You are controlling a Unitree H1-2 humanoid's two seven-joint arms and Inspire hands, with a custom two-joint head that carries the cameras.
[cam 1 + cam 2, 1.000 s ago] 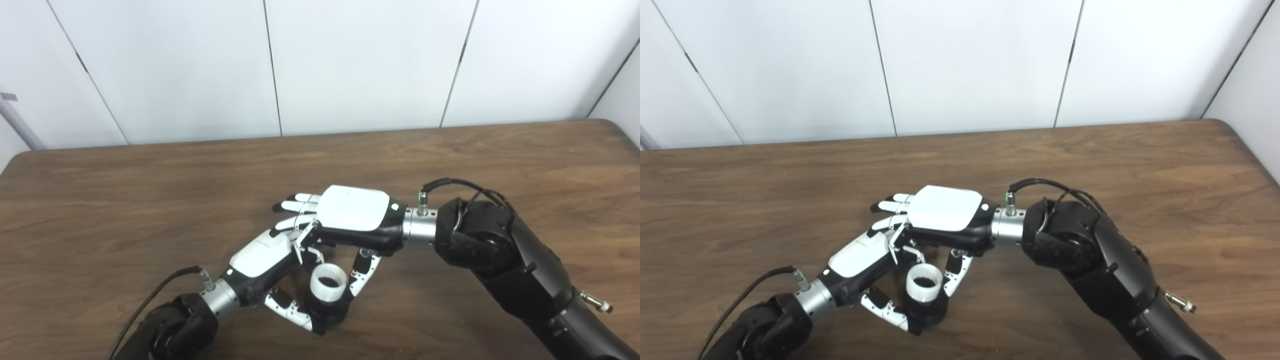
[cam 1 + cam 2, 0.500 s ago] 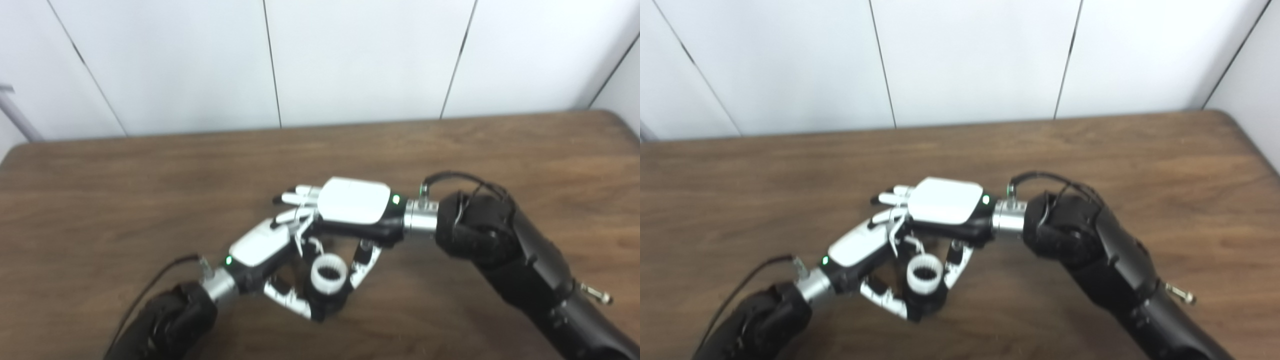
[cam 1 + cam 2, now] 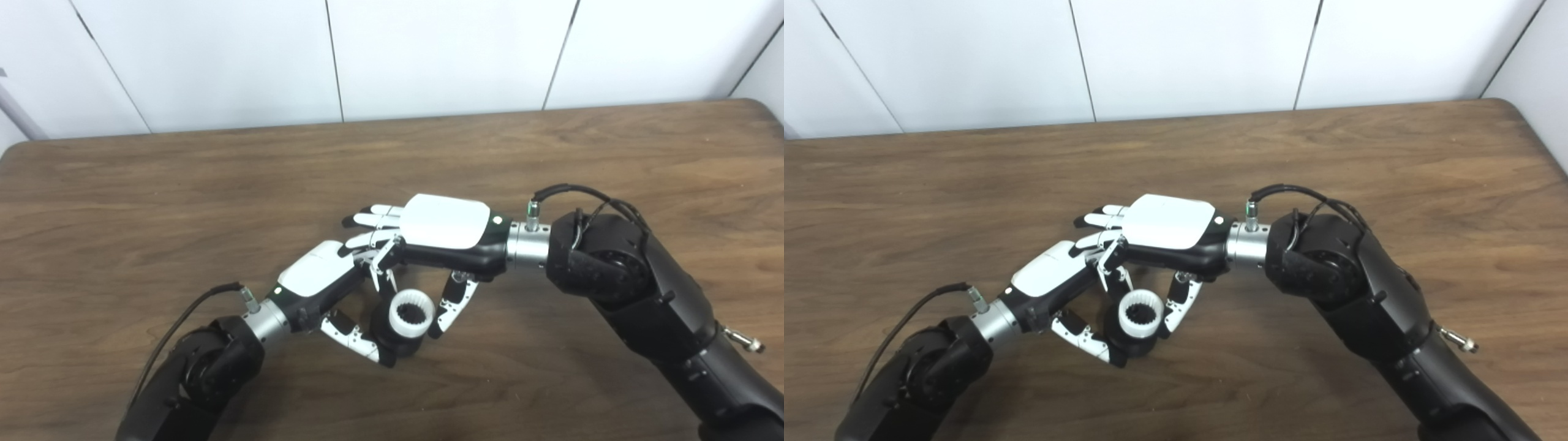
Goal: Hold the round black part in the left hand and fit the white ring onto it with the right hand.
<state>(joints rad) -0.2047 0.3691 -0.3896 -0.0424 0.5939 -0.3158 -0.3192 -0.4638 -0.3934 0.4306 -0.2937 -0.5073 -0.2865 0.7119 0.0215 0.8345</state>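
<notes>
The white ring (image 3: 411, 313), toothed on the inside, sits on top of the round black part (image 3: 397, 346) just above the table. My left hand (image 3: 318, 280) is shut on the black part, its thumb (image 3: 353, 334) curling under it from the left. My right hand (image 3: 444, 222) hovers palm-down over both. Its thumb (image 3: 449, 304) presses the ring's right side and a finger (image 3: 384, 278) comes down on the ring's far left side, while its other fingers stretch out flat. The left hand's fingers are hidden under the right hand.
The brown wooden table (image 3: 184, 184) spreads out on all sides of the hands. White wall panels (image 3: 441, 55) rise behind its far edge. The table's rounded back right corner (image 3: 1513, 104) is in view. A black cable (image 3: 184, 318) loops from my left wrist.
The whole picture has shifted up, so the camera has tilted down. Both hands keep their hold on the ring and the black part; the ring's inner teeth now show more.
</notes>
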